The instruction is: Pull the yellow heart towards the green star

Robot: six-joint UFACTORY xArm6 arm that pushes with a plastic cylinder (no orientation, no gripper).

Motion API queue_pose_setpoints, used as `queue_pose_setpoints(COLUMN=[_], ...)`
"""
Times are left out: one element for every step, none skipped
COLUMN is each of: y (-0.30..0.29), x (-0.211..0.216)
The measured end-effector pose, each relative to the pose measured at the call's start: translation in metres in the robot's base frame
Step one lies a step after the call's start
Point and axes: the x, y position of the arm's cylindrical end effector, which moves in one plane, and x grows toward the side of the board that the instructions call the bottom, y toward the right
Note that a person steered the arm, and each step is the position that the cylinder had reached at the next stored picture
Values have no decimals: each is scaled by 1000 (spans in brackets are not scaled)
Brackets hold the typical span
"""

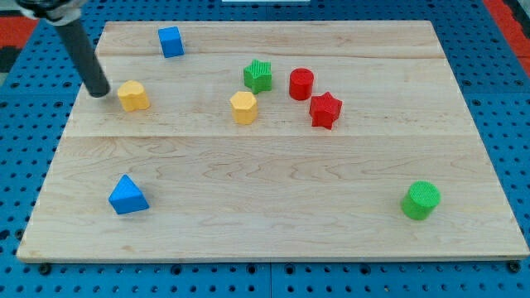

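Dark rod slanting down from the view's top left, my tip (99,91) low

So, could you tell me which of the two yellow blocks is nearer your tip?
The yellow heart at the view's left, just right of my tip. The other yellow block sits mid-board, beside the green star.

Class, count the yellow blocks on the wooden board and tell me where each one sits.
2. The yellow heart lies at the view's left, just right of my tip; the yellow hexagon sits near the middle, below the green star. None looks hidden.
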Motion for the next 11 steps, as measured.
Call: queue_pose_setpoints(y=[18,45,37,31,32,45,61,83,117,113,131], x=[13,14,23,24,28,44,30,19,6,21,49])
